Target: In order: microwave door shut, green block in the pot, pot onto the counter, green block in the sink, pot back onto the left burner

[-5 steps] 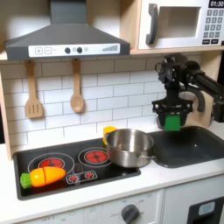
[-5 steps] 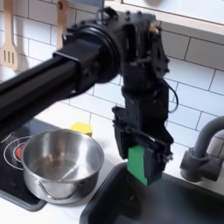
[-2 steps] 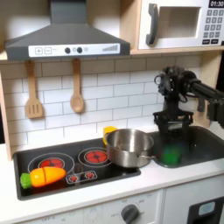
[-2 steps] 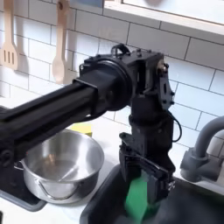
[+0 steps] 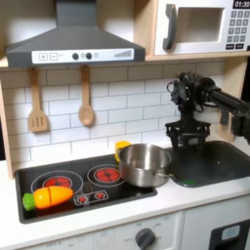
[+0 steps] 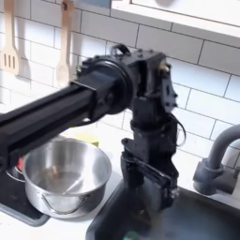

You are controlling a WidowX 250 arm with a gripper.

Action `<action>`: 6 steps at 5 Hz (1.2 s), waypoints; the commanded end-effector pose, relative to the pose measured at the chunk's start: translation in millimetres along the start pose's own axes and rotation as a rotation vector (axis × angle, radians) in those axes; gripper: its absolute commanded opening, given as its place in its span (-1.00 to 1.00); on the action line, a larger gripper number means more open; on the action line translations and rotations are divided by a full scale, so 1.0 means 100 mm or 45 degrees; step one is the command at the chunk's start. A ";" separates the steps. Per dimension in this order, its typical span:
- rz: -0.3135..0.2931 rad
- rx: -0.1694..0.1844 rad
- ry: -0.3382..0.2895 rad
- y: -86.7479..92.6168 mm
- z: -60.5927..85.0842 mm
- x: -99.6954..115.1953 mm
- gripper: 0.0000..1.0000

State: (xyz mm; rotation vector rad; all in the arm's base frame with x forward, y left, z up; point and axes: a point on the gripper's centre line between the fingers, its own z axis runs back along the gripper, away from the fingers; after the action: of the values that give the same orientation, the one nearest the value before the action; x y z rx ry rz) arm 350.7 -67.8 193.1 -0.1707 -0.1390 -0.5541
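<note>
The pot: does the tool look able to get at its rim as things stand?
Probably yes. The tool hangs above the sink, right beside the pot. Nothing stands between them, and the pot has no lid.

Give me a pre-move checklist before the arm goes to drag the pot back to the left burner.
1. Microwave door shut: ok.
2. Jaws free: ok. The gripper hangs above the sink, jaws apart, nothing green between them.
3. Green block resting in the sink: ok.
4. Pot upright and empty: ok. It stands at the right end of the cooktop in the first exterior view.
5. Left burner free: not ok. The carrot toy lies at its front edge and may catch the pot.
</note>
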 end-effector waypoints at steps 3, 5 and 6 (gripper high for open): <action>0.294 0.248 -0.012 0.68 0.42 -0.28 1.00; 0.390 0.296 0.028 0.92 0.38 -0.44 1.00; 0.414 0.276 0.059 0.89 0.31 -0.51 1.00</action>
State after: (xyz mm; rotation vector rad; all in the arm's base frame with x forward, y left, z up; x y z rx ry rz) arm 352.7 39.5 204.1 0.0336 -0.1248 -0.2131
